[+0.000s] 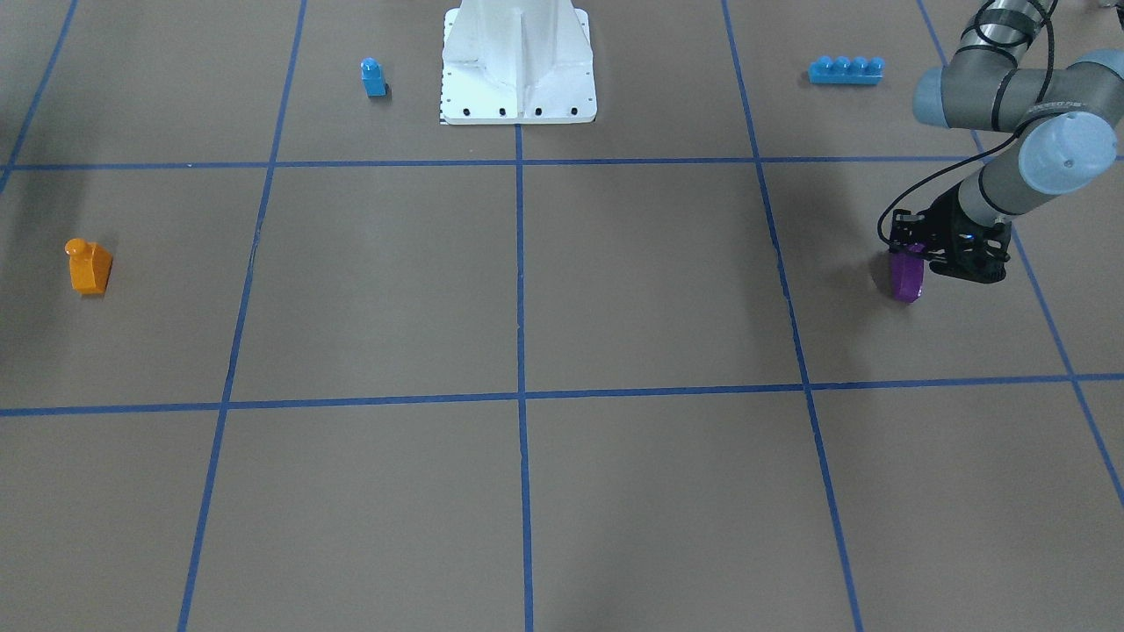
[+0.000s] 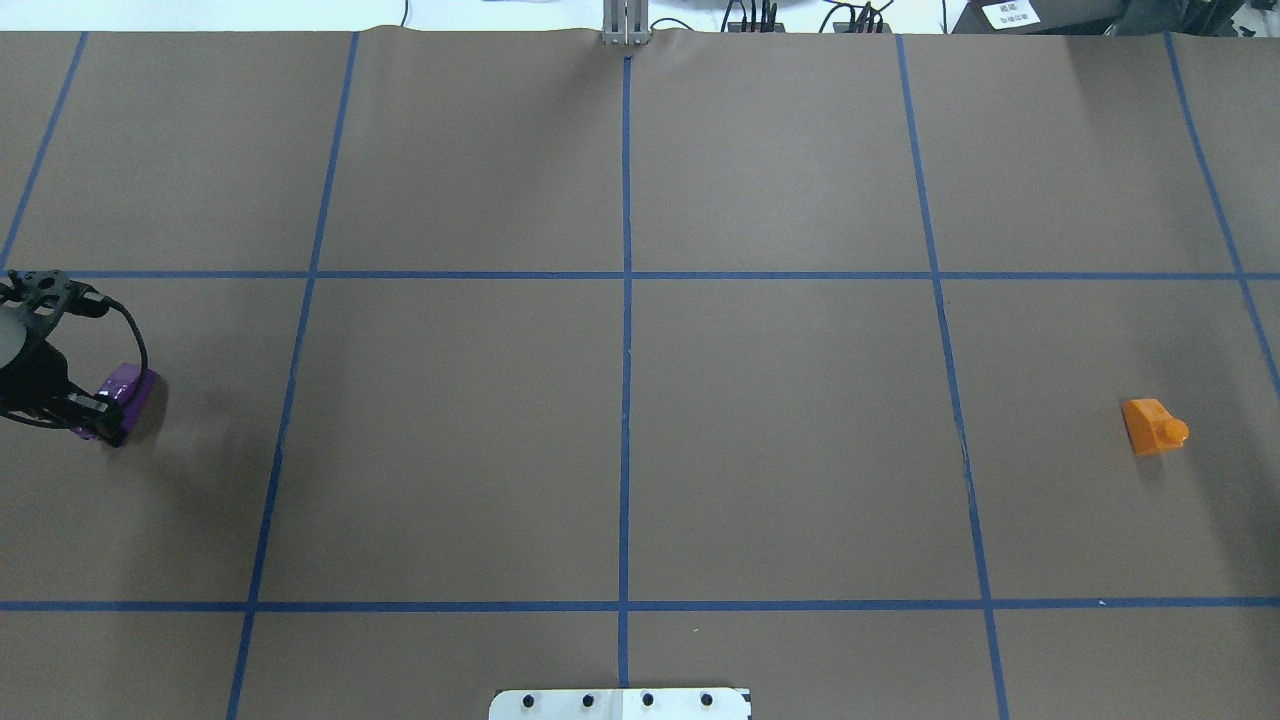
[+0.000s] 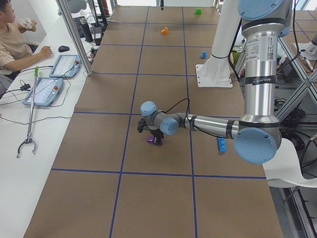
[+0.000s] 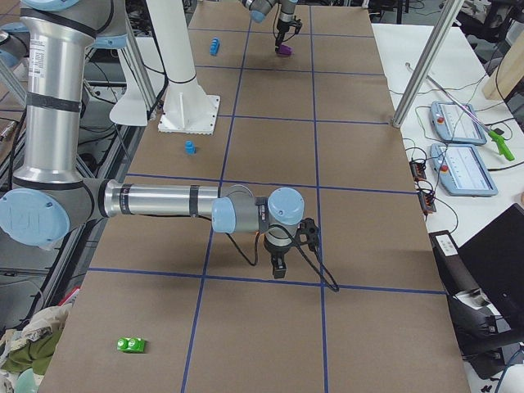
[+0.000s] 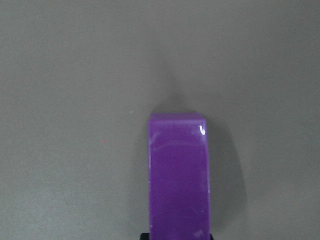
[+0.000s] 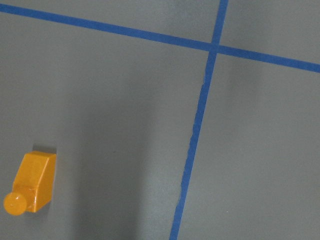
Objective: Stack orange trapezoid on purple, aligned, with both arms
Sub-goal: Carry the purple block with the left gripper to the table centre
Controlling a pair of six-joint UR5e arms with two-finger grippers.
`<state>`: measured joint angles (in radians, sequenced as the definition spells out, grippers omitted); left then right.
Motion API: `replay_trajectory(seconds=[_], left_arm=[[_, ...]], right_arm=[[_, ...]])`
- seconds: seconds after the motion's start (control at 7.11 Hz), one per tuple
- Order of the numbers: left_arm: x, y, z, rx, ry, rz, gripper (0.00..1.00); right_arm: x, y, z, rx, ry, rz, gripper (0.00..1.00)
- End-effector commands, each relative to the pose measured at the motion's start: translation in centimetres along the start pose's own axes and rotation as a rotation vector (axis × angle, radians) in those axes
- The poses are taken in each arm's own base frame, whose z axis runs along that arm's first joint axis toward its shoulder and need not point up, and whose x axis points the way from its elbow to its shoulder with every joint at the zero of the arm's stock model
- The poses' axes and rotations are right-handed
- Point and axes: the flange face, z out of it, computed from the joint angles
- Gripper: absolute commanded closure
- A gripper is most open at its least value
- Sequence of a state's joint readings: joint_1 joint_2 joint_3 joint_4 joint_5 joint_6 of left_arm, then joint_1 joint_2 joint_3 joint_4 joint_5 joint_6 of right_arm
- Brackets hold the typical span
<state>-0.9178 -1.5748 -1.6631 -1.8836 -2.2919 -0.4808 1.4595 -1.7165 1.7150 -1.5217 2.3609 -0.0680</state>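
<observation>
Purple block (image 1: pixel 906 279) at table's 9 o'clock edge in overhead view. Left gripper (image 1: pixel 909 253) pointing down, fingers clamped on block's upper part; block touching paper or not, cannot tell. Orange trapezoid (image 2: pixel 1152 427) at about 3 o'clock, stud up, well apart from left gripper, near right one. Right gripper (image 4: pixel 279 267) hangs over table; fingers apart or together, cannot tell. Long blue brick (image 1: pixel 845 70) near robot base.

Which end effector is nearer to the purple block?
Left. The left end effector holds the purple block; the right end effector is far off, at the table's other end.
</observation>
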Motion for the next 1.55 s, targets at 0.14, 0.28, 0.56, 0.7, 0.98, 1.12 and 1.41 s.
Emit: replay_trajectory(seconds=[0.14,0.28,0.56,0.7,0.98,1.12,1.41], left_arm=[[14.8,-8.6,-7.0,0.076,0.083,-0.128,1.00],[22.7,-8.6,-5.7,0.048,0.121,-0.153,1.00],[36.6,-9.0,-5.1,0.044,0.109,-0.245,1.00],[43.1,-9.2,-5.1,0.046,0.052,-0.247,1.00],[51.8,-12.6,-4.5,0.025,0.034,-0.279,1.00],[53.5,-13.3,-3.7,0.011,0.024,-0.291,1.00],[53.8,-13.6,-2.1,0.003,0.020,-0.287,1.00]], right_arm=[[-0.3,-0.5,-0.2,0.024,0.002,-0.020,0.00],[-0.3,-0.5,-0.3,0.026,0.002,-0.021,0.00],[-0.2,-0.6,-0.2,0.024,0.002,-0.019,0.00],[0.0,-0.6,0.3,0.015,0.002,-0.016,0.00],[0.1,-0.6,0.3,0.014,0.004,-0.016,0.00],[0.0,-0.7,0.3,0.016,0.002,-0.017,0.00],[-0.2,-0.7,0.5,0.011,0.002,-0.021,0.00]])
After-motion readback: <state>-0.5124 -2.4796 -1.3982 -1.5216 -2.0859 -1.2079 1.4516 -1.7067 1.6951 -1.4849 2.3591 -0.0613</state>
